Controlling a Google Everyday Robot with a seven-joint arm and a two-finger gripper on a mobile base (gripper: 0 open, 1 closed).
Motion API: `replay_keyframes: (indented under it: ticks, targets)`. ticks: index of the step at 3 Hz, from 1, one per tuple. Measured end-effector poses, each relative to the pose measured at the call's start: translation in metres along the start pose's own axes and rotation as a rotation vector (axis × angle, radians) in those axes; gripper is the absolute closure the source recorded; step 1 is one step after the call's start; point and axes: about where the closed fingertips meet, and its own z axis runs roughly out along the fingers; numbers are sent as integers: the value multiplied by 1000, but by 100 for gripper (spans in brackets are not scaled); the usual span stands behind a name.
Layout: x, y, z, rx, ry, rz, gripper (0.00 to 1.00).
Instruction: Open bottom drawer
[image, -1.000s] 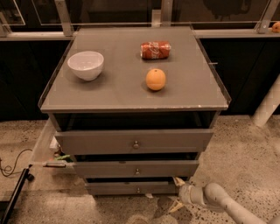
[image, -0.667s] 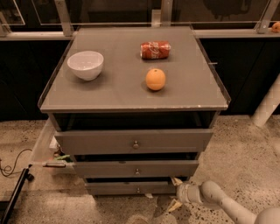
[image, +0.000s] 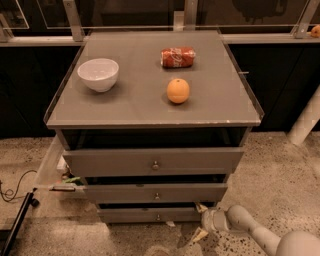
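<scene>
The gripper (image: 199, 220), jaws spread, is hovering at the right end of the bottom drawer (image: 130, 215), having edged slightly closer; the drawer is sitting unmoved, knob (image: 158, 217) untouched.

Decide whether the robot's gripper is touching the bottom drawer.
Cannot tell. In the camera view the gripper sits at the right end of the bottom drawer, overlapping its front, with no clear gap or contact visible.

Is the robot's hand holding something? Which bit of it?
No, it is holding nothing. The gripper sits low at the right end of the bottom drawer, not at its knob; it does not grip that end.
</scene>
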Motion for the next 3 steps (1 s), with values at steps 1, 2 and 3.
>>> replay_keyframes:
  ticks: [1,2,3]
  targets:
    - [-3,0,-3,0,0,0,19]
    - [-3,0,-3,0,0,0,42]
    - [-6,-2,-6,0,0,0,66]
